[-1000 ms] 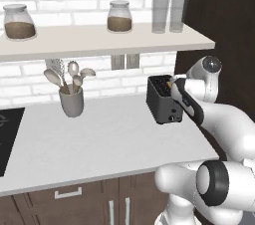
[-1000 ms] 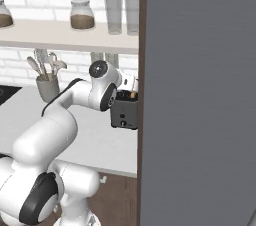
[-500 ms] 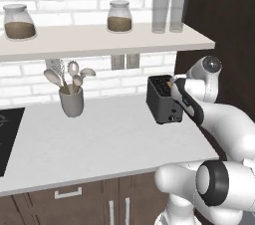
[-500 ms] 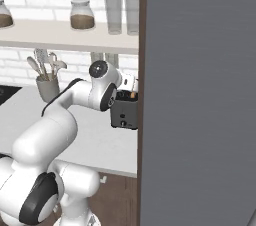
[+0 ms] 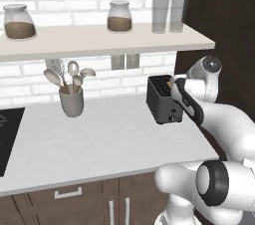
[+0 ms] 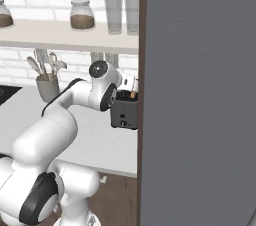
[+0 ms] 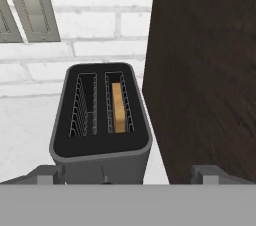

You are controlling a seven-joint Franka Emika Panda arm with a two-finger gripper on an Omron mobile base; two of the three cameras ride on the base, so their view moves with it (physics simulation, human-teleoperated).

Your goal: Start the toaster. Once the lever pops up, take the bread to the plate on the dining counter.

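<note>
Smooth white worktop (image 5: 99, 144), boxy black toaster (image 7: 102, 120), golden bread (image 7: 117, 106) in wire-ribbed slot

I count one toaster (image 5: 163, 99) with two slots and one bread slice (image 7: 118, 106) in it. On the shelf (image 5: 99, 45) I see two jars (image 5: 119, 17) and two glasses (image 5: 160, 14). One utensil cup (image 5: 71, 101), two wall switches (image 7: 34, 11).

Lighting: bright, even, diffuse (no visible lamp)
Shadows: soft, faint under the shelf (image 5: 104, 45)
Glare: none
Focus: sharp throughout, rendered look
</note>
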